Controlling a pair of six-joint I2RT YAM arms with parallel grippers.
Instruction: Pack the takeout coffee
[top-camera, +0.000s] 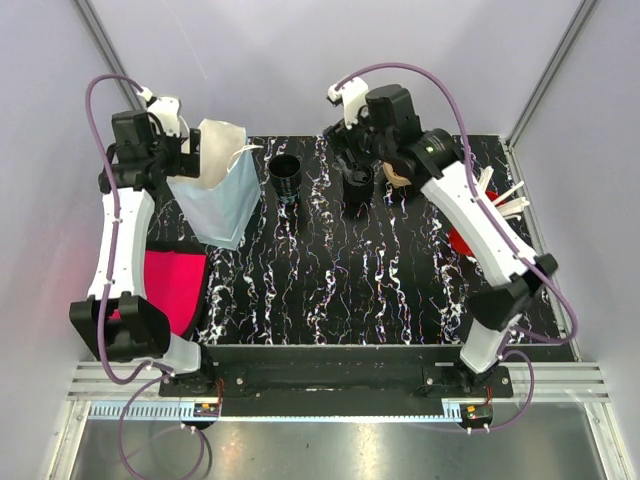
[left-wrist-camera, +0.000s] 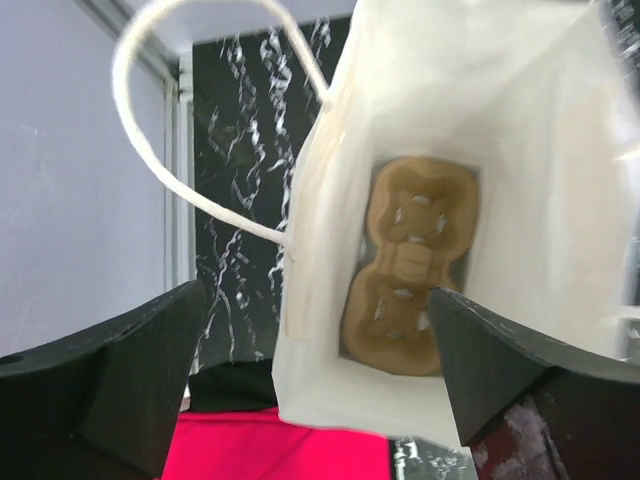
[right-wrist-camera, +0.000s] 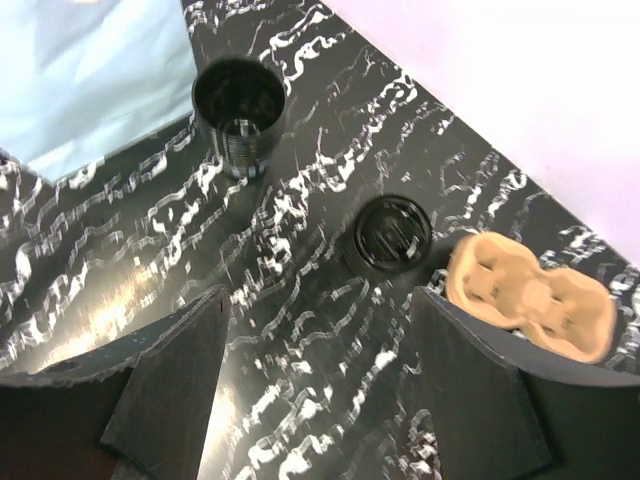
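Observation:
A white paper bag (top-camera: 215, 185) stands open at the table's back left. A brown pulp cup carrier (left-wrist-camera: 410, 265) lies flat on the bag's bottom. My left gripper (left-wrist-camera: 320, 350) hangs open over the bag's (left-wrist-camera: 330, 360) near rim, one finger on each side, its string handle (left-wrist-camera: 160, 150) looping to the left. Two black coffee cups (top-camera: 285, 178) (top-camera: 358, 185) stand on the black marbled table. My right gripper (right-wrist-camera: 320, 370) is open and holds nothing, hovering above the table near the second cup (right-wrist-camera: 392, 232). Beside that cup lies another brown carrier (right-wrist-camera: 530, 300).
A red cloth (top-camera: 170, 285) lies at the left edge by the left arm. Behind the right arm sit a red object (top-camera: 465, 240) and white sticks (top-camera: 505, 200). Grey walls close in the back and both sides.

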